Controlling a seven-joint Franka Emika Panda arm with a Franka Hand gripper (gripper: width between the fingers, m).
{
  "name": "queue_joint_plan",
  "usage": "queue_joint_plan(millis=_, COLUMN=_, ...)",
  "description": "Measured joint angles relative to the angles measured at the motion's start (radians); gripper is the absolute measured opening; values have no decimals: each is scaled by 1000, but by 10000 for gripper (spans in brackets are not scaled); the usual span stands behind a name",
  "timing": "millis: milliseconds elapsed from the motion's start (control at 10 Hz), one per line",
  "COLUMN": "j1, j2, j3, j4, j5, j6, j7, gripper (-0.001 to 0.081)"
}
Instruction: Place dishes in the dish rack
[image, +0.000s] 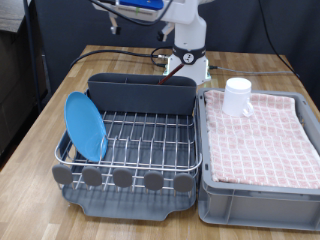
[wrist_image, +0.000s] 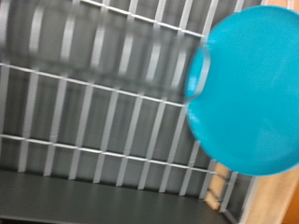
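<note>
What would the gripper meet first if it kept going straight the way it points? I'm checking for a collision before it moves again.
Probably the wire grid of the dish rack, which fills the middle of the wrist view. The blue plate stands off to one side. The gripper itself shows in neither view, and depth is unclear.

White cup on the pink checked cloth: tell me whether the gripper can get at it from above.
Probably yes: the white cup stands upright and alone on the cloth, nothing over it. The gripper itself is not visible.
</note>
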Motion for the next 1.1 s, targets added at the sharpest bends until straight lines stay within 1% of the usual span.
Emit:
queue_joint_plan(millis=200, j1=7, j2=-14, j3=59, j4=-24, j5=44, j6=-12, j7=67, gripper=802)
queue_joint_plan(millis=300, j1=11, j2=-21, j3=87, j4=-39, j5=60, j6=-2, j7=108, gripper=802)
queue_joint_plan(millis=400, j1=15, j2=-29, j3=118, j4=-60, j5=62, j6=29, j7=145, gripper=802)
queue_joint_plan(millis=500, j1=12, j2=-45, j3=131, j4=-79, j5=61, j6=55, j7=171, gripper=802)
queue_joint_plan(millis=700, j1=16, j2=-37, j3=127, j4=-73, j5=75, j6=23, j7=148, gripper=802)
queue_joint_plan(millis=800, j1=29, j2=-30, j3=126, j4=-65, j5=108, j6=-19, j7=115, gripper=802)
queue_joint_plan(millis=900, j1=51, j2=-23, j3=129, j4=-54, j5=141, j6=-57, j7=95, gripper=802)
queue_joint_plan(millis=1100, j1=89, j2=-20, j3=165, j4=-50, j5=173, j6=-86, j7=113, gripper=802)
